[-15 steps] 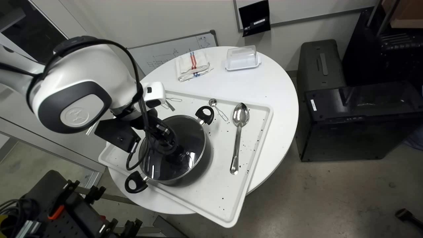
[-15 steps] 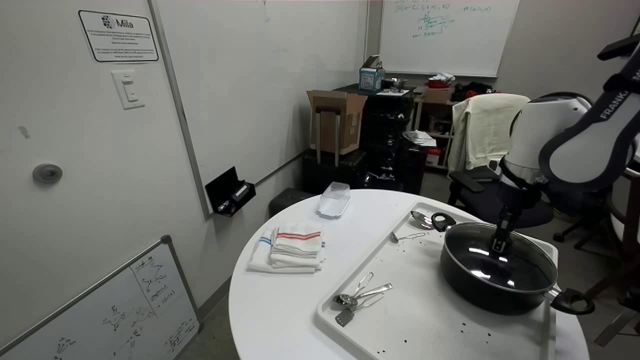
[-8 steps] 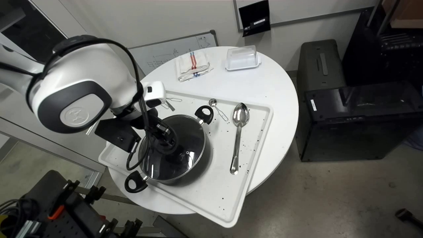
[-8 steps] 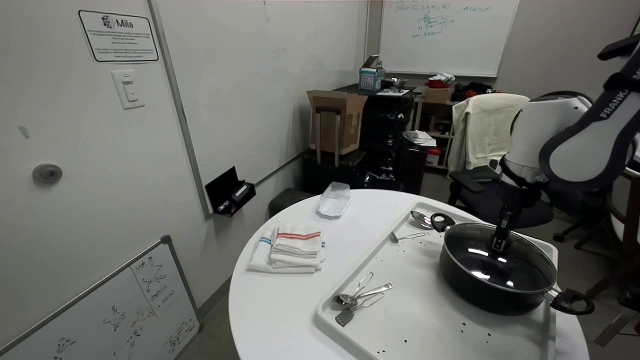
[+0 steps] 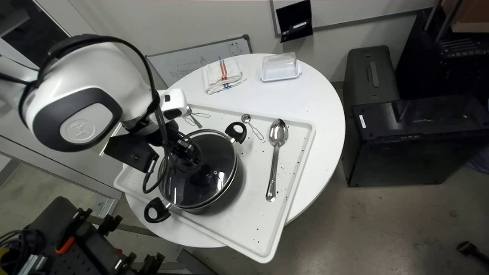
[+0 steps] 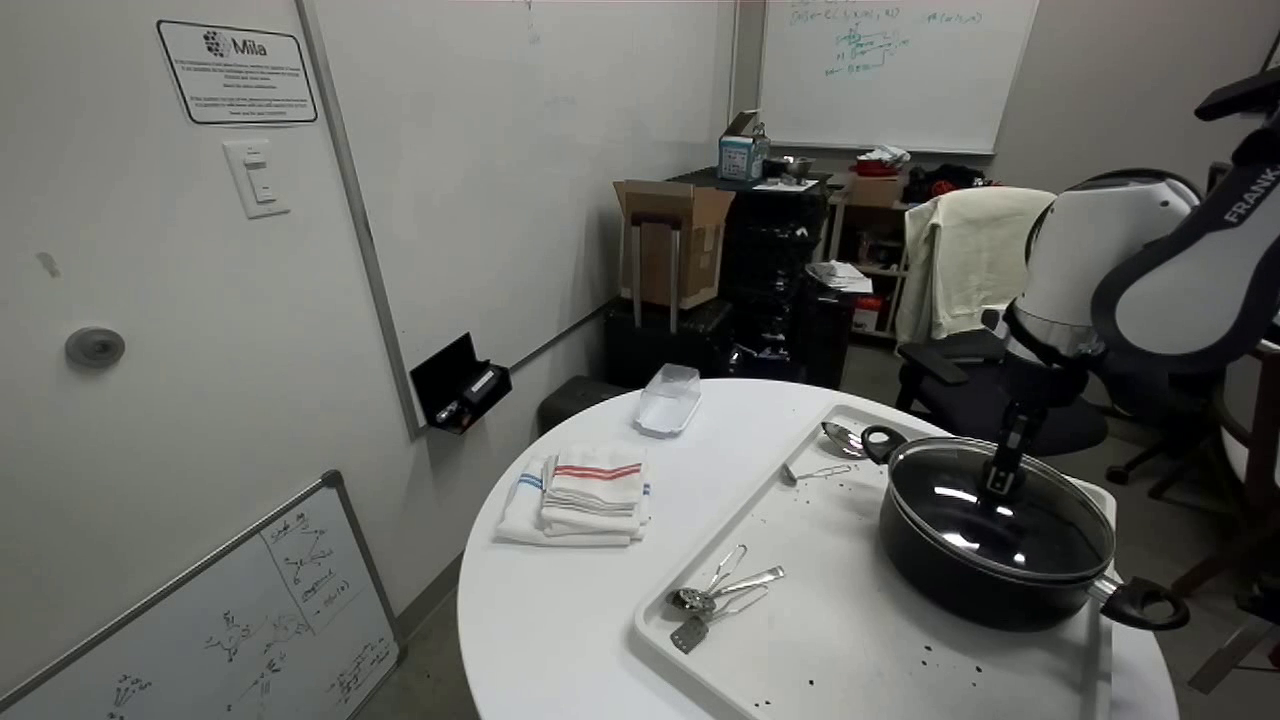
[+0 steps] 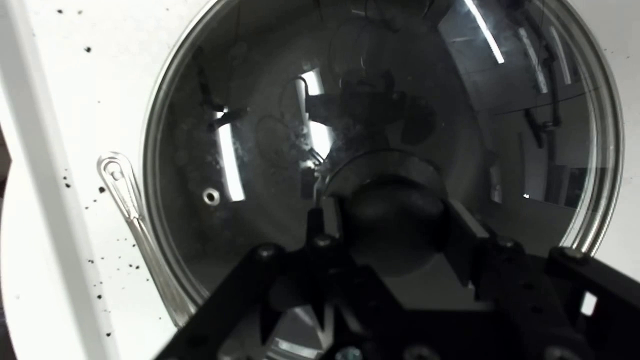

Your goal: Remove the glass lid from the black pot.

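- Rising: the glass lid (image 6: 1040, 528), now just above the black pot (image 6: 950, 582), rim gap newly showing.
- Your gripper (image 7: 398, 218) pinches its knob (image 7: 394, 204).
- Removal likely begun; you still need sideways clearance.

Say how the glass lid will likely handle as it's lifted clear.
The glass lid looks stiff and probably fragile, being clear glass in a metal rim. Its smooth, glossy surface is likely slippery. Gripped only at its central knob, it may tilt in the hand.
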Tool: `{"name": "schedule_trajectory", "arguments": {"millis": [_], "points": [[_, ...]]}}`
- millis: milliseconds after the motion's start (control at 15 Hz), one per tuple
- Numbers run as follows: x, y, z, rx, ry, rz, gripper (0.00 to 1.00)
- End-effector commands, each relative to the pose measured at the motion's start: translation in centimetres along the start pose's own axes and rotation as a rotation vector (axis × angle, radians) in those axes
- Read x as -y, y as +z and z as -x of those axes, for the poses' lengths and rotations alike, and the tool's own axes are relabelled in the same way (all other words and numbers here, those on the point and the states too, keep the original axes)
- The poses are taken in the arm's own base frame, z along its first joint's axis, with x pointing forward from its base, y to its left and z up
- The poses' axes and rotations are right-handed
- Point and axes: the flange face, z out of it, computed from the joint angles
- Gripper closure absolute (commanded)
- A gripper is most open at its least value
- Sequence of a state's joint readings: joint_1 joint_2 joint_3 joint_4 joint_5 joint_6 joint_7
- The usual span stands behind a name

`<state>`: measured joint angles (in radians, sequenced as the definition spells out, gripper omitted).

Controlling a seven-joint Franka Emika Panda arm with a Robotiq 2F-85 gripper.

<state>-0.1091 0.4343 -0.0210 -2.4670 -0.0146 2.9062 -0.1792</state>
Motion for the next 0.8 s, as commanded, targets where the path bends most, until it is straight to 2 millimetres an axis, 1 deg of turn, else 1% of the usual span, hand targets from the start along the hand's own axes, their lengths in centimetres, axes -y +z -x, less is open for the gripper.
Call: {"name": "schedule_trajectory", "arguments": {"millis": [0, 200, 333, 533, 733], "points": [[0.4, -3.7, 0.8, -0.045, -0.044, 0.023, 0.75], [0.6, -5.6, 0.7, -0.073, -0.067, 0.033, 0.75], [0.7, -6.4, 0.6, -0.088, -0.076, 0.035, 0.75], [1.4, -7.0, 0.2, -0.102, -0.091, 0.035, 0.75], [2.6, -7.1, -0.4, -0.107, -0.117, 0.032, 0.75]]}}
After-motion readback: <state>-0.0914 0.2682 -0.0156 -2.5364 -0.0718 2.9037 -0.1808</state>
